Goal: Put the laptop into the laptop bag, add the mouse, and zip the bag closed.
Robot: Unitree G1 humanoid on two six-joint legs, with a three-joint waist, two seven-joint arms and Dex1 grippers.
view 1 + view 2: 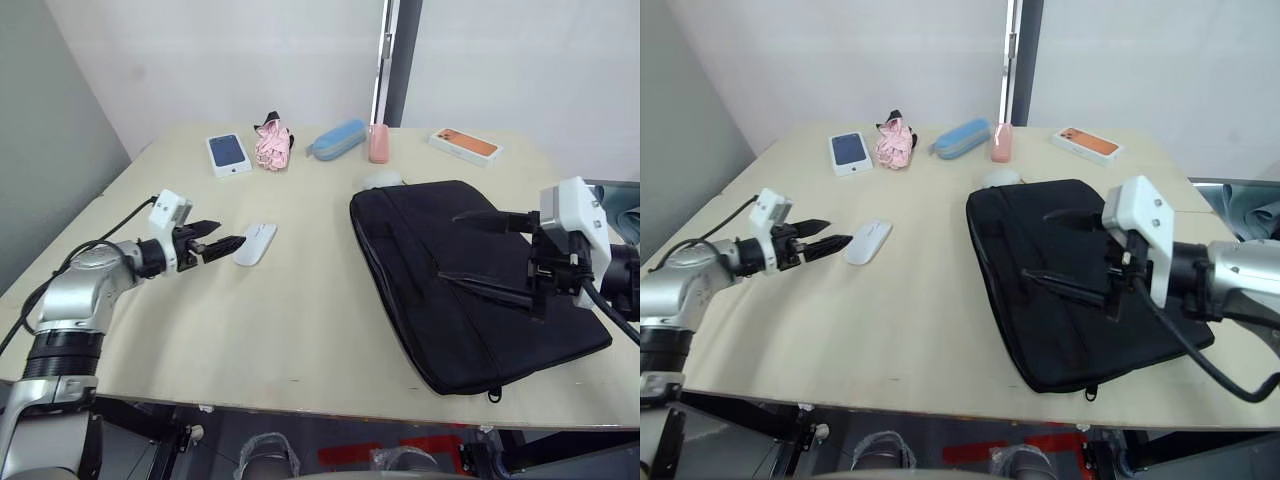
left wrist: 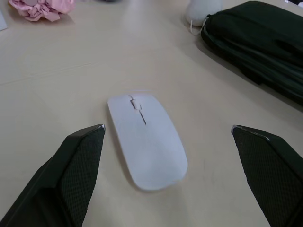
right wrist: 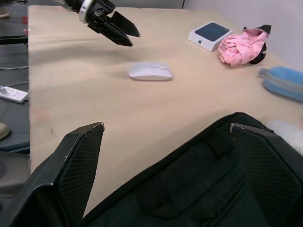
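Mouse (image 1: 255, 243): flat, white, lying on the bare bench (image 1: 300, 320) left of the laptop bag (image 1: 470, 285), well apart from it. Scroll-wheel end turned away from the left pincer (image 1: 228, 242).

Left pincer: fingers spread wide, empty, tips just short of the mouse, one to either side of its near end in the left wrist view.

Laptop bag: black fabric, flat on the right half of the bench, handle side up. Laptop not seen.

Right pincer (image 1: 495, 255): held above the bag, fingers wide apart, gripping nothing.

White rounded item (image 1: 383, 179): touching the bag's far edge, mostly in view.

Far edge of bench, left to right: boxed phone (image 1: 229, 154), pink crumpled cloth (image 1: 272, 145), blue pouch (image 1: 337, 139), pink upright container (image 1: 379, 143), orange boxed phone (image 1: 465, 146).
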